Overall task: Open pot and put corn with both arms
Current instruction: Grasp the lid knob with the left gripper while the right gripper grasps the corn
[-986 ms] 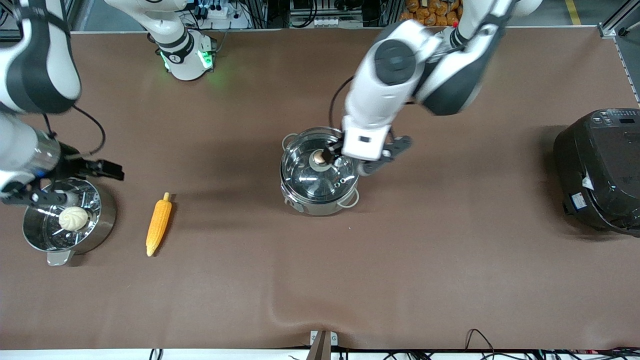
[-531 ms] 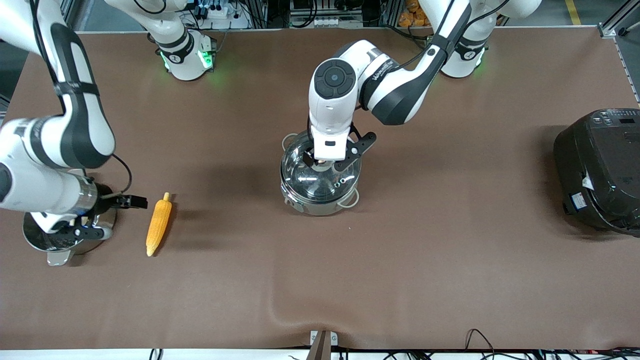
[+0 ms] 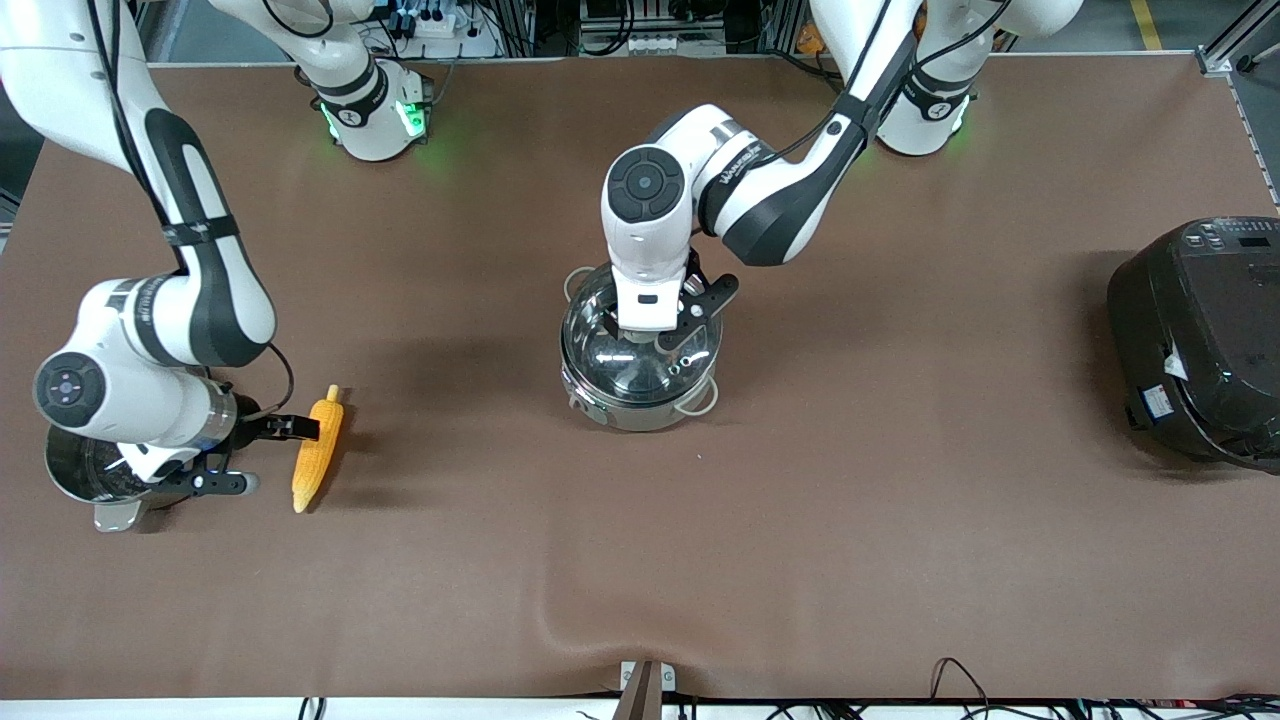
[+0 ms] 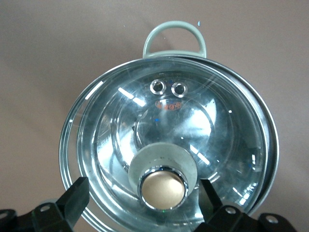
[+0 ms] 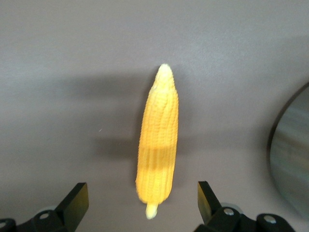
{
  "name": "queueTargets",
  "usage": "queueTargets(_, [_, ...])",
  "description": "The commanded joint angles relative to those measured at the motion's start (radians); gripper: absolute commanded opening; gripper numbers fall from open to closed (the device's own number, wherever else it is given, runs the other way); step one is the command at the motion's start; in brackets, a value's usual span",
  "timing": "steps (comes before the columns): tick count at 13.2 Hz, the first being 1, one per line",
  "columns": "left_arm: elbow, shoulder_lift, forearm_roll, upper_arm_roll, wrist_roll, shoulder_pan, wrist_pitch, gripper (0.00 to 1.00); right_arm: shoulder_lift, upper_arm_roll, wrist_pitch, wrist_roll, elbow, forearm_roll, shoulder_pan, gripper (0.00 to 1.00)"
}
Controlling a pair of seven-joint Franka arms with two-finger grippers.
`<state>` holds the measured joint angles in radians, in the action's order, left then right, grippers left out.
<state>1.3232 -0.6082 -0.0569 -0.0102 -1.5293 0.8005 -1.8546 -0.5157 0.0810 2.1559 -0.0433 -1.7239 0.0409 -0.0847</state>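
The left hand (image 4: 161,193) hangs over the pot (image 3: 640,350), which sits near the middle of the bench (image 3: 800,550). Its fingers (image 4: 72,198) are spread apart, one on each side of the tan knob (image 4: 163,188) on the glass lid (image 4: 169,145). They do not touch the knob. It looks lined up this way so it can pinch the knob and lift the lid off. The lid is on the pot, so the pot is not open yet.

The right hand (image 5: 142,200) is over the corn (image 3: 317,450), with its fingers wide apart too and the fat end of the corn between them. The corn lies flat on the bench, toward the right arm's end. It seems ready to drop down and grab it across the middle.

The corn is yellow-orange, with rows of little bumps. It is pointed at one end and has a pale stub (image 5: 152,210) at the fat end. The pot is shiny and round, with pale loop handles (image 4: 175,39).

A steel steamer pot (image 3: 95,480) sits close to the corn, partly hidden under the right arm. A black rice cooker (image 3: 1200,340) sits at the left arm's end.
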Motion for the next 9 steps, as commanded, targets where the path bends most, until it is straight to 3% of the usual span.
queueTargets(1, [-0.036,-0.018,0.034,0.018,-0.019,0.02,0.014,0.98,-0.036,0.006,0.096,0.011,-0.04,0.054,-0.026,1.0])
queueTargets(9, [-0.038,-0.047,0.035,0.019,-0.023,0.028,-0.032,0.9,-0.139,0.006,0.261,0.011,-0.037,0.139,-0.033,1.0])
